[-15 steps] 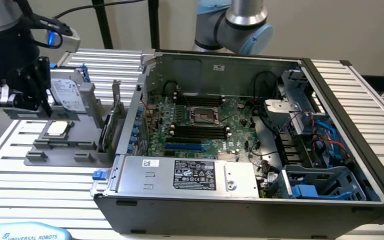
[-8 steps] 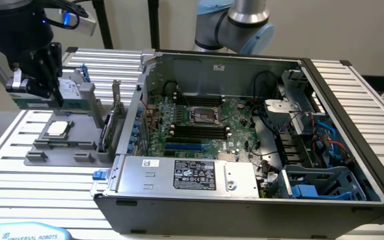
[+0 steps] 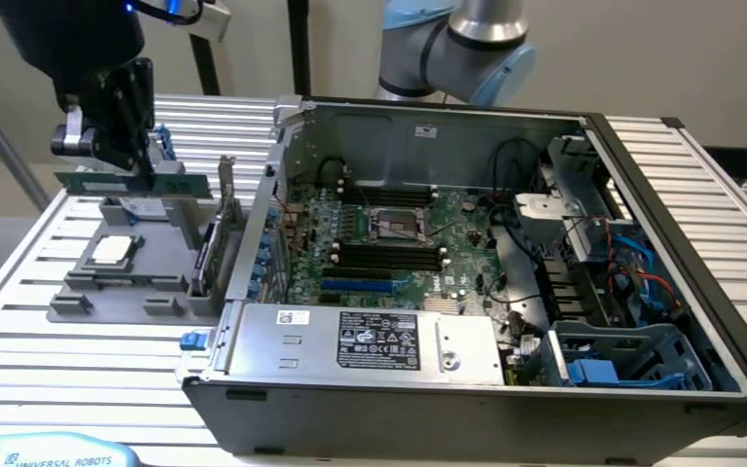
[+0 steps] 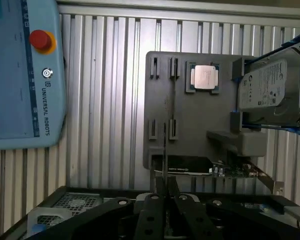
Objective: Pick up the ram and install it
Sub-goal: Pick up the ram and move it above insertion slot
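The gripper (image 3: 140, 171) was clamped on the ram (image 3: 94, 181), held above the gray tray (image 3: 127, 294) that carried a processor (image 3: 114, 249), a drive (image 4: 271, 90) and a card (image 4: 190, 166), beside the open case (image 3: 347, 401).

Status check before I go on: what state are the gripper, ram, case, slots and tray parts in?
gripper: shut on the ram
ram: held level, clear above the gray tray
computer case: lying flat, side open
memory slots: empty
processor chip: sitting in its tray pocket
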Robot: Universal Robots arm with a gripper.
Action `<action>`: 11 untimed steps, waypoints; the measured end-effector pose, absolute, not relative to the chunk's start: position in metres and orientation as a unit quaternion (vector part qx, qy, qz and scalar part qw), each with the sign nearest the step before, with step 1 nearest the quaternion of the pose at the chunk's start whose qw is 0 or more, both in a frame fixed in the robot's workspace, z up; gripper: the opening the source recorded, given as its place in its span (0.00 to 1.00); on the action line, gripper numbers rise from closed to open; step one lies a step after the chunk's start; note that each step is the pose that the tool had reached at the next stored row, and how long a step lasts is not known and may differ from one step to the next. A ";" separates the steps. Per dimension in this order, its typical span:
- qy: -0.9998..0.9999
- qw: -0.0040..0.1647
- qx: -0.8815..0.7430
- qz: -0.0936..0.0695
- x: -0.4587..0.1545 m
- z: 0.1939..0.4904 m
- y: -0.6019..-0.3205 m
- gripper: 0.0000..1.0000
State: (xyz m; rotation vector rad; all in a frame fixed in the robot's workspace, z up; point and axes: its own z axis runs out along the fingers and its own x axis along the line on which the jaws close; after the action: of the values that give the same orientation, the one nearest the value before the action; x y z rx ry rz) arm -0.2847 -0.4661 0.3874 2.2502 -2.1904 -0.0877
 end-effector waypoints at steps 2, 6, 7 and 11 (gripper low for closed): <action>-0.697 -0.002 0.716 -0.030 -0.275 0.391 -0.466 0.14; -0.697 -0.007 0.716 -0.034 -0.257 0.396 -0.466 0.14; -0.697 -0.008 0.716 -0.036 -0.253 0.396 -0.466 0.14; -0.697 -0.014 0.716 -0.042 -0.234 0.397 -0.466 0.14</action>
State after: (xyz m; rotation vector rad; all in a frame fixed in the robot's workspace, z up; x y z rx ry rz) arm -0.2343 -0.4661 0.3971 2.2704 -2.2080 -0.1321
